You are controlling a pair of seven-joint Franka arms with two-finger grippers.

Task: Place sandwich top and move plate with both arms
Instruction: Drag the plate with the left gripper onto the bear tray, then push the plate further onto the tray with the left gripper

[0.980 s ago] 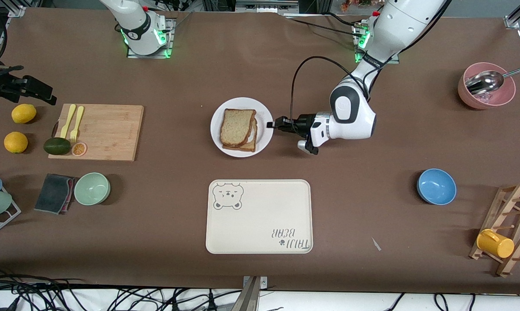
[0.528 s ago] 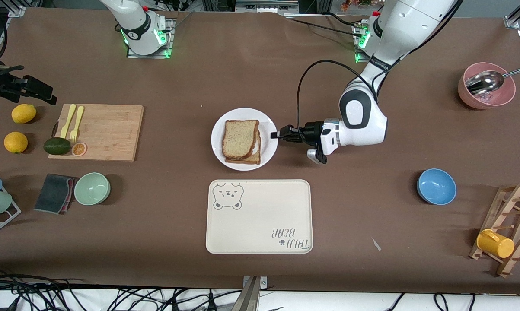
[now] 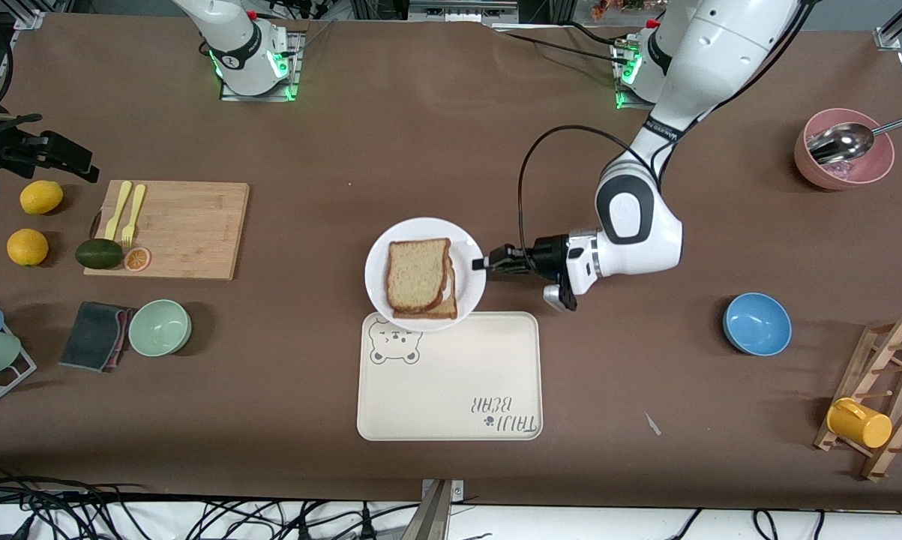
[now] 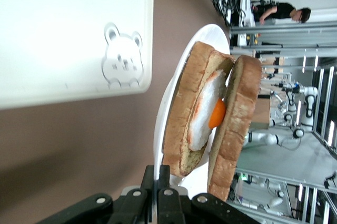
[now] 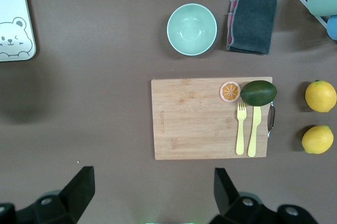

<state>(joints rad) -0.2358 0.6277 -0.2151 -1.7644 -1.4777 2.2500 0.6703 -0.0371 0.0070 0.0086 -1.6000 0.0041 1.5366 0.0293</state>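
— What's hidden from you?

— The fried egg peeks between two bread slices; the sandwich top covers it. My left claw pinches the plate rim, over the bear tray's edge.

— Your other claw?

— My right claw waits spread over the tabletop beside the cutting board.

The sandwich top lies on the egg slice on the plate, which overlaps the tray's edge farthest from the front camera.

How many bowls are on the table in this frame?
3. A green bowl beside the dark cloth, toward the right arm's end; a blue bowl and a pink bowl holding a metal scoop, both toward the left arm's end. None seem hidden.
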